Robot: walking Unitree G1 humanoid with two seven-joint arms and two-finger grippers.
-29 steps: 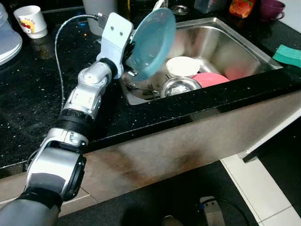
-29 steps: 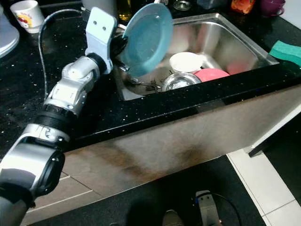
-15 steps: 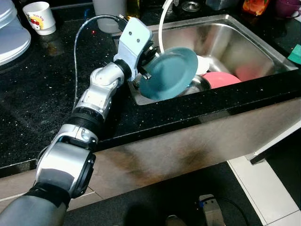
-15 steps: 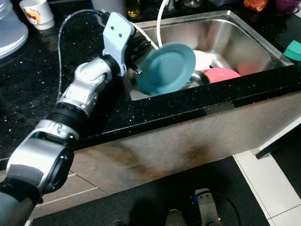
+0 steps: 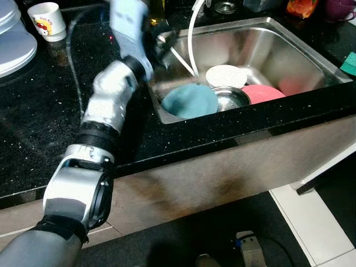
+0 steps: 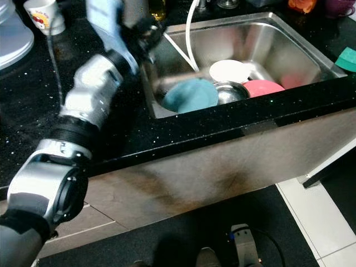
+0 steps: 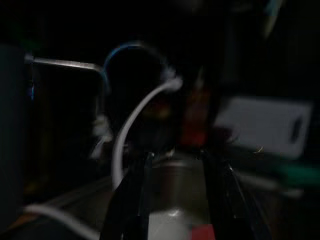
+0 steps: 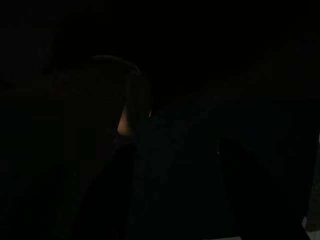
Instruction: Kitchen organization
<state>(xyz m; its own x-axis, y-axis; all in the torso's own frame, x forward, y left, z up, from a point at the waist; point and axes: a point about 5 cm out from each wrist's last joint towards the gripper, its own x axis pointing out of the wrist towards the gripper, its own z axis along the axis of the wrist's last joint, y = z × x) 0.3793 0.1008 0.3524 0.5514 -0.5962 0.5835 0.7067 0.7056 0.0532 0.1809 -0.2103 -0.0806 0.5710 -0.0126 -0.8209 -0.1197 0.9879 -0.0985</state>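
1. Teal plate [image 5: 189,101] lies in the sink [image 5: 289,55], beside the steel bowl [image 5: 227,98].
2. Left gripper [image 7: 172,190] hovers above the sink's corner, fingers spread, empty.
3. Tip: grab stacked dishes by their rims, slowly.

Black speckled counter [image 5: 33,117] with steel sink [image 5: 289,53], mug [image 5: 47,19], white plates [image 5: 14,41], green sponge [image 5: 349,63].

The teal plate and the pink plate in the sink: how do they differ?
The teal plate lies at the sink's left end, nearest the left arm; the pink plate lies further right. The teal plate looks blurred, the pink plate sharp. The teal plate shows nearly whole; the counter edge hides part of the pink plate. Both are round and flank a steel bowl.
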